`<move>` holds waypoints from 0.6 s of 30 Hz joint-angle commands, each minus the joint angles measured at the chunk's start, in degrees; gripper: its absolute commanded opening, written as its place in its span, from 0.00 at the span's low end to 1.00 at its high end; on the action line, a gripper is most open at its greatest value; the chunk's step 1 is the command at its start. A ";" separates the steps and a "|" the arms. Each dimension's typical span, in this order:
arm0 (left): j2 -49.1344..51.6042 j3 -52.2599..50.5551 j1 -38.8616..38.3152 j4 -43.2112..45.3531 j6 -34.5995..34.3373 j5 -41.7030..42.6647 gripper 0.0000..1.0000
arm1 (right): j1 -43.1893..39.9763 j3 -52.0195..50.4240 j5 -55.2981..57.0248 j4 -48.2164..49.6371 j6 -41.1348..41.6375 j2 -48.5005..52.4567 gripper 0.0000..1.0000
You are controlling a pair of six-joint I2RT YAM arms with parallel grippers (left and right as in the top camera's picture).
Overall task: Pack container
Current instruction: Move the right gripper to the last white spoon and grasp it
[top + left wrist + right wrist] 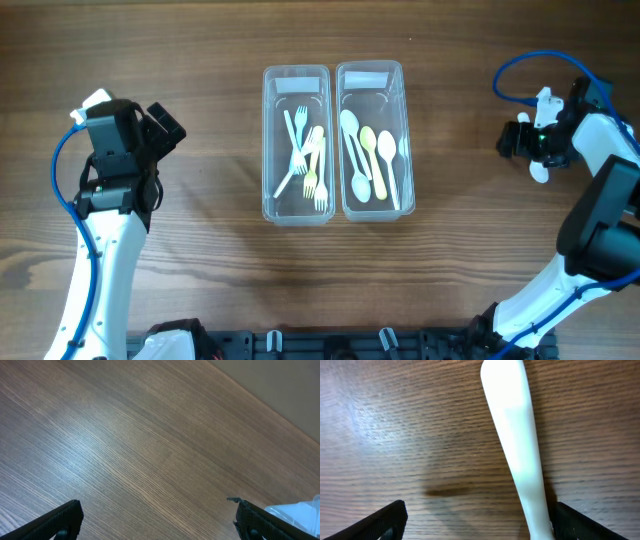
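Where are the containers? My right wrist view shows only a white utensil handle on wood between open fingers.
Observer: In the middle of the table, a left container and a right container stand side by side.
Operator: Which holds spoons?
Observer: The right container holds spoons; the left container holds forks.
Operator: Is the left arm clear of them?
Observer: Yes, the left gripper sits open, apart from the left container on its outer side.
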 commanded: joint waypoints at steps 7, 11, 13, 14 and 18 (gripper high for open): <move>-0.44 -0.02 0.26 0.11 0.92 -0.70 1.00 | 0.81 -2.32 2.91 -2.67 6.23 2.89 0.79; -0.44 -0.02 0.26 0.11 0.92 -0.70 1.00 | 0.81 -2.32 5.31 -2.27 5.29 2.89 0.75; -0.44 -0.02 0.26 0.11 0.92 -0.72 1.00 | 0.81 -2.32 5.29 -1.99 2.58 2.89 0.64; -0.44 -0.02 0.26 0.11 0.92 -0.72 1.00 | 0.81 -2.32 5.29 -1.90 1.66 2.89 0.56; -0.44 -0.02 0.26 0.11 0.92 -0.70 1.00 | 0.81 -2.32 5.29 -1.64 1.46 2.89 0.37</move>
